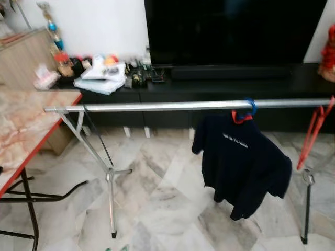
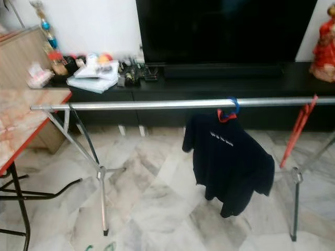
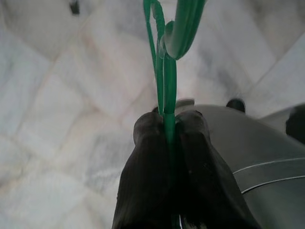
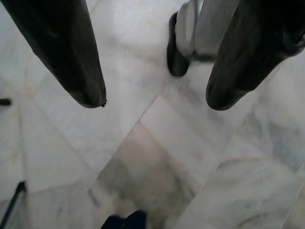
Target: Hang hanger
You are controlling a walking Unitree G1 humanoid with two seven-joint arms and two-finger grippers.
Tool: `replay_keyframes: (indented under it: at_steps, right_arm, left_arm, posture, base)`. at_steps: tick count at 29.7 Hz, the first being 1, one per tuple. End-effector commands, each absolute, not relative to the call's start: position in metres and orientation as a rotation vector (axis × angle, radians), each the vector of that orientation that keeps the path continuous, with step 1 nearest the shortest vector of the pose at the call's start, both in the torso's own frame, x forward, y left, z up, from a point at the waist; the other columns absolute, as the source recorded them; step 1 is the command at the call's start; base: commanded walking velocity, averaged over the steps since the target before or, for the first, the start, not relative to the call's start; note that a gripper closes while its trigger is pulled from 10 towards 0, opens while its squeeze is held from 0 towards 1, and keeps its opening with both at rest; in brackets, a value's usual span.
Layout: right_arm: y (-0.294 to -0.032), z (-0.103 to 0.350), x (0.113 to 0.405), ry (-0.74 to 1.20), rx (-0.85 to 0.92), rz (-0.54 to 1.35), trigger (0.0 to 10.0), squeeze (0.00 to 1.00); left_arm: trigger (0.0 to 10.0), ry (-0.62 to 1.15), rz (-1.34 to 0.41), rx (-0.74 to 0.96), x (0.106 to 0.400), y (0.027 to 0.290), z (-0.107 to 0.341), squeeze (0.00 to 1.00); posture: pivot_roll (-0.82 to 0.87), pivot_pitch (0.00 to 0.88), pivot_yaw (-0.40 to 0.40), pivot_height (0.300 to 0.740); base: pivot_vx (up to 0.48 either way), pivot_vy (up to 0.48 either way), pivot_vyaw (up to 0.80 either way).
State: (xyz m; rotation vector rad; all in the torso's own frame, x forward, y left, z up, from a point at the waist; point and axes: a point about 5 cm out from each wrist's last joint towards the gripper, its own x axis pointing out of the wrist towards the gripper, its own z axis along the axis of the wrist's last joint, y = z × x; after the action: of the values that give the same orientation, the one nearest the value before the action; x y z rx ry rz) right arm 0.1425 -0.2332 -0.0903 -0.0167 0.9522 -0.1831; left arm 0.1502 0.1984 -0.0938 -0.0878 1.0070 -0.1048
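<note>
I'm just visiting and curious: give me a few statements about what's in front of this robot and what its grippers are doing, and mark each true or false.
1. A dark T-shirt hangs from the metal rail. True.
2. The left gripper is clamped on a green hanger. True.
3. The right gripper holds a red hanger. False: its fingers are spread apart with nothing between them, over the marble floor.
4. The T-shirt hangs at the rail's left end, next to the table. False: it hangs toward the right; the stretch of rail near the marble-topped table is bare.
5. A large dark TV screen stands behind the rail. True.
</note>
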Motion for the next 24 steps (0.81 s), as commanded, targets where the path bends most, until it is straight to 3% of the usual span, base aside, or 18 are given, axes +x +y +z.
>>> replay_keyframes:
  at_steps: [1,13,24]
  right_arm:
    - [-0.225,-0.094,0.137,0.964,0.014,-0.167,10.0,0.0]
    - [-0.22,-0.093,0.142,0.955,0.014,-0.159,10.0,0.0]
    - [-0.22,-0.092,0.147,0.953,0.011,-0.154,10.0,0.0]
  left_arm:
    - [10.0,1.017,-0.084,-0.063,0.147,0.21,-0.093,0.0]
    - [10.0,1.0,-0.103,-0.059,0.153,0.207,-0.091,0.0]
    - [10.0,0.91,-0.171,-0.042,0.179,0.198,-0.08,0.0]
  posture:
    - [0.06,0.044,0.054,0.74]
    - [0.06,0.033,0.055,0.74]
    - [0.06,0.033,0.055,0.74]
  base:
    - [0.319,0.0,-0.59]
    - [0.317,0.0,-0.1]
    - [0.318,0.0,0.0]
